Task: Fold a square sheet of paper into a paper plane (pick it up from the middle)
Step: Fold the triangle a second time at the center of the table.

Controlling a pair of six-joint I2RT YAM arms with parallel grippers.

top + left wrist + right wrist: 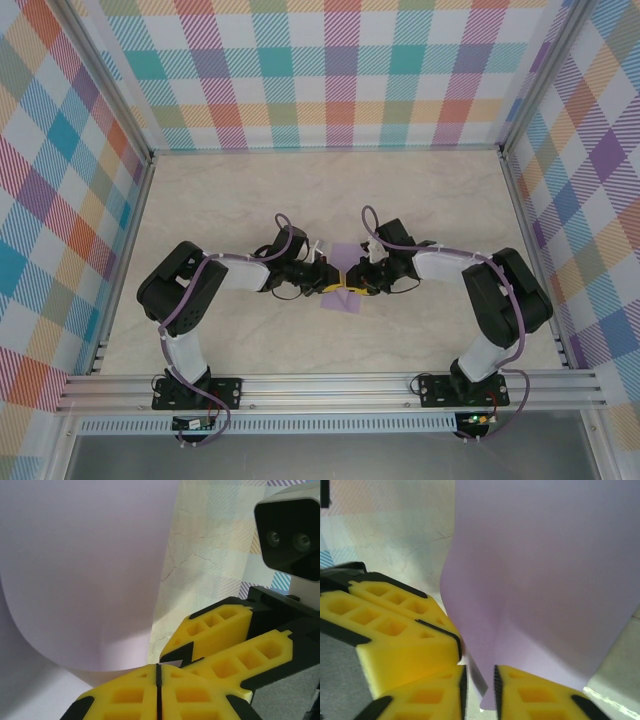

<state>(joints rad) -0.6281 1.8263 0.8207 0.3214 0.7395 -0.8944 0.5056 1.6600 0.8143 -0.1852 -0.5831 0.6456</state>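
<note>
Two arms are meeting mid-frame: left gripper (157,676) is clenching shut by the square sheet of paper (85,570), right gripper (479,676) is straddling its edge, grip unclear. Looks like an early fold step; the next move needs a firm pinch.

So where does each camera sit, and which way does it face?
Top external: above, behind the bases, looking down at the table; both arms, left gripper and right gripper meeting at the square sheet of paper.
Left wrist: on that wrist, looking past its own fingers at the right gripper.
Right wrist: mirrored, facing the left gripper.
All share the paper.
</note>
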